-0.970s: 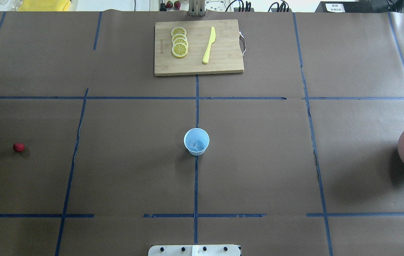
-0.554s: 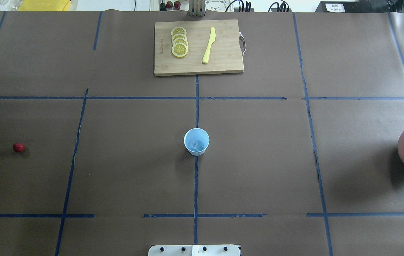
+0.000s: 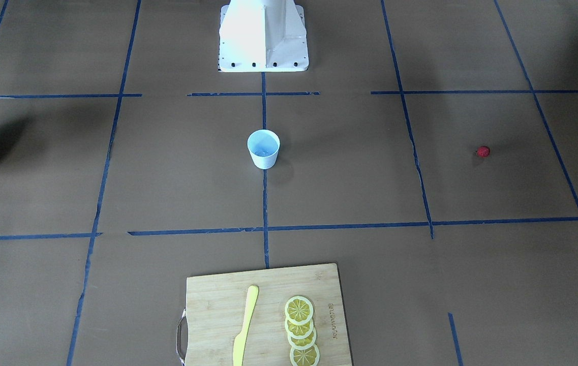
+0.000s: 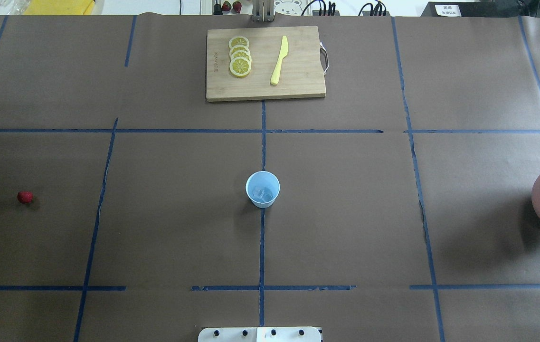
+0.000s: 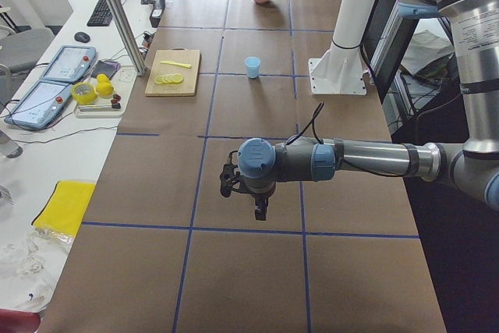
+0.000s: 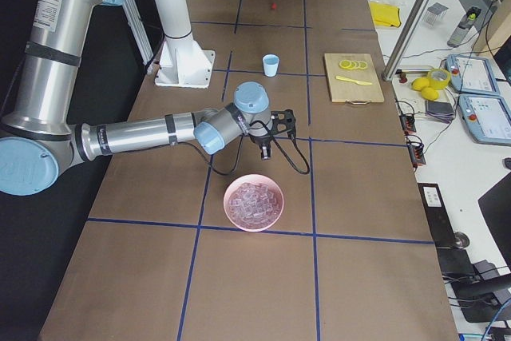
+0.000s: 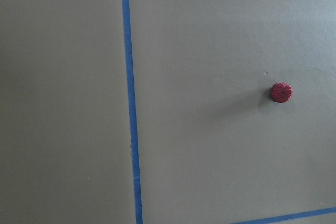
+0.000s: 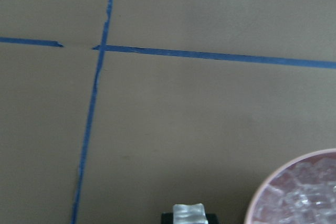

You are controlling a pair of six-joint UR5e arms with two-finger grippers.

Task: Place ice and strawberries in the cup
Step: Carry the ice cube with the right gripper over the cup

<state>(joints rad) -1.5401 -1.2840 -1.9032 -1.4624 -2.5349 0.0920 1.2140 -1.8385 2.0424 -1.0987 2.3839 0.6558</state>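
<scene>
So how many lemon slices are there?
4 lemon slices, overlapping in one row on the cutting board, left of the yellow knife overhead; another could hide beneath.

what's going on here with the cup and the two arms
A two-armed robot is filling the cup with ice and a strawberry. The cup, mid-table, already has a few ice cubes in it. The right gripper holds one more cube just beside the pink bowl of ice. The strawberry lies untouched on the table, with the left gripper hovering near it.
</scene>
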